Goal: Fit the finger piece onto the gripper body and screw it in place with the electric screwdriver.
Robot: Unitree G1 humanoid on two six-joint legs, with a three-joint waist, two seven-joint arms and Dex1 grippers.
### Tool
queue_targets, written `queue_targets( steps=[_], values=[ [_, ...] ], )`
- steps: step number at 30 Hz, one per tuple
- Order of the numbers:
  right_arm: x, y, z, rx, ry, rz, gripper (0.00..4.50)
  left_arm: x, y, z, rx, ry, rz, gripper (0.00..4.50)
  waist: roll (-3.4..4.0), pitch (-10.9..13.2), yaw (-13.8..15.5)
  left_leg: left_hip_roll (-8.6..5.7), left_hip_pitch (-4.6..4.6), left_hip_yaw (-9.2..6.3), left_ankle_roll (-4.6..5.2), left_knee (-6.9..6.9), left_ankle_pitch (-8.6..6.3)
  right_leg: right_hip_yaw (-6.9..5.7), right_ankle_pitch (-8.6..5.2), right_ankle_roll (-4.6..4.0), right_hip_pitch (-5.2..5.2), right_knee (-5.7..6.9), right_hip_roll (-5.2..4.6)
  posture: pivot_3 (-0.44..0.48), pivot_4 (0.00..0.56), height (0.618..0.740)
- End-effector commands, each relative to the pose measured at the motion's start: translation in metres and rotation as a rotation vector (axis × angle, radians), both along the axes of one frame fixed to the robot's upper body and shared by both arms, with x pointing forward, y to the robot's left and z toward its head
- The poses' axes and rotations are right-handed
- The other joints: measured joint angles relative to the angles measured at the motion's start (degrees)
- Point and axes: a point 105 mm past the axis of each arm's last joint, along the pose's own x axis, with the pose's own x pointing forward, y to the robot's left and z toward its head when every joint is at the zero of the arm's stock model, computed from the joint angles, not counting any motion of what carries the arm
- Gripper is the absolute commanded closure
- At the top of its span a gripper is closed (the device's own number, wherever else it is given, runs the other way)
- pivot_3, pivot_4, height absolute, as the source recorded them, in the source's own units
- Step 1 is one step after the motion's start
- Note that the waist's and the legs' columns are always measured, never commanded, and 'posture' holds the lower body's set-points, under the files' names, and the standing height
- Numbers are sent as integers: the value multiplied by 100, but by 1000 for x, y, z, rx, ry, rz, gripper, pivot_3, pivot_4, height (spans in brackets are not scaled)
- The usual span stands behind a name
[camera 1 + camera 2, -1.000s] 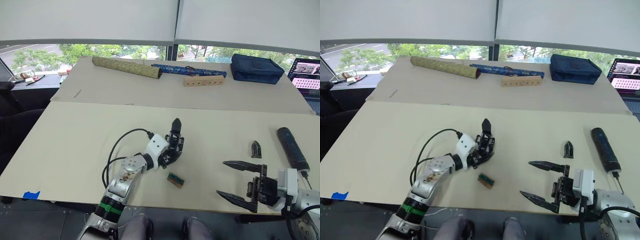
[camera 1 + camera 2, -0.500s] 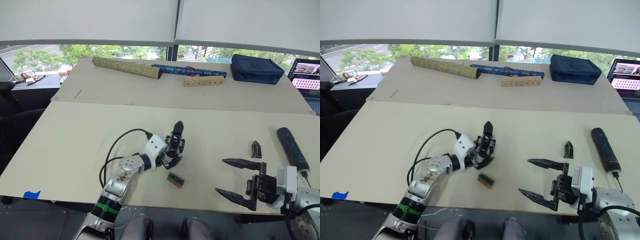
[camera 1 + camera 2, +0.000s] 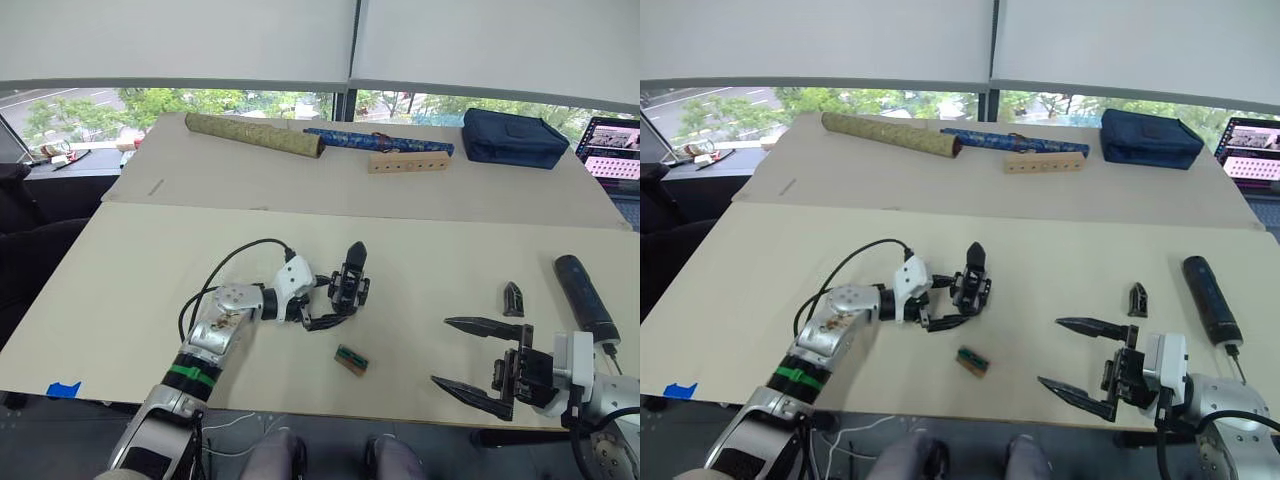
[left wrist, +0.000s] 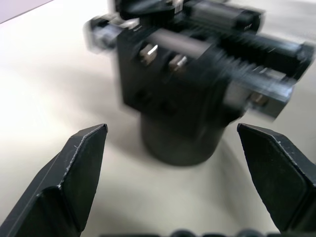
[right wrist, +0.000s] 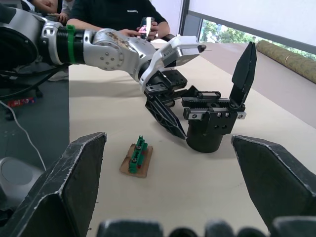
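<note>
While the left gripper (image 3: 325, 305) lies low across the desk (image 3: 130, 290) with its fingers spread around the gripper body (image 3: 349, 287), gripping nothing, the right gripper (image 3: 470, 360) hovers wide open and empty at the near edge. The finger piece (image 3: 512, 298) and electric screwdriver (image 3: 584, 297) lie toward the right edge. A small green-topped block (image 3: 351, 360) sits near the front edge, bare desk around it.

Setting: office-type robot test room. Evidence: plain worktables (image 3: 150, 300) under blinded windows (image 3: 180, 40), laptop (image 3: 612, 145), seated person (image 5: 118, 15) beyond left gripper (image 5: 170, 116).
</note>
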Motion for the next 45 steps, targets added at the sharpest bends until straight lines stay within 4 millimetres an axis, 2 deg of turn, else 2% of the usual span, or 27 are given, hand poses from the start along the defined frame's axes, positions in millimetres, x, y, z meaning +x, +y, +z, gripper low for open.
queue_targets(
  steps=[1,7,12,16,17,21,23,26,31,38,41,45],
  values=[
    [-2,-2,6,-1,-41,-5,0,1,-10,1,9,-38,-64,35,0,0,2,0,0,2,0,0,0,0,0,0,0,0,1,0,150,734],
    [-4,-7,8,-4,-54,-34,0,4,-2,0,-4,-37,-51,35,0,0,-8,1,1,1,2,0,-1,0,0,0,0,2,1,0,150,734],
    [-12,-16,10,-14,-43,-66,0,-3,39,-3,6,-43,-25,35,1,-1,-39,5,2,0,3,-3,-2,1,0,0,-3,2,0,0,150,734],
    [-14,-33,17,-37,-50,-135,0,-17,81,1,-26,-45,0,35,7,-4,-145,10,11,-1,-2,-6,1,5,0,0,-1,4,-3,0,150,734],
    [-15,-37,18,-39,-49,-149,0,-20,87,3,-33,-44,-2,35,7,-4,-151,10,12,-1,-2,-7,0,5,0,0,-2,4,-4,0,150,734],
    [-24,-59,20,-62,-39,-265,0,-42,114,22,-78,-30,9,35,8,-3,-138,12,13,-3,-5,-13,-1,8,0,-1,-3,3,-13,0,150,734],
    [-30,-72,19,-67,-26,-338,0,-50,122,34,-95,-39,23,35,10,-2,-109,12,10,-7,-6,-13,-2,6,-1,-1,-4,-1,-16,0,150,734],
    [-37,-92,17,-77,-14,-441,0,-57,127,47,-109,-62,41,35,11,-2,-77,11,22,-9,-57,-15,-32,6,-1,-1,-7,-7,-23,0,150,734],
    [-45,-124,18,-70,-37,-643,0,-59,146,60,-110,-89,105,35,20,-7,-98,13,37,-8,-60,-16,-36,13,-1,-1,-1,-3,-14,0,150,734],
    [-60,-126,13,-42,-27,-730,0,-63,152,64,-109,-81,113,35,43,-19,-120,14,34,-4,-69,-30,-25,11,-11,-13,4,4,-2,0,150,734],
    [-64,-127,16,-25,-36,-769,0,-62,144,68,-125,-78,80,35,43,-19,-134,14,35,-1,-72,-29,-28,13,-10,-12,3,3,-3,0,150,734],
    [-62,-129,26,-37,-22,-849,0,-64,125,84,-164,-76,4,35,45,-18,-119,13,40,-2,-72,-29,-30,13,-11,-11,-2,2,-4,0,150,734]
  ],
)
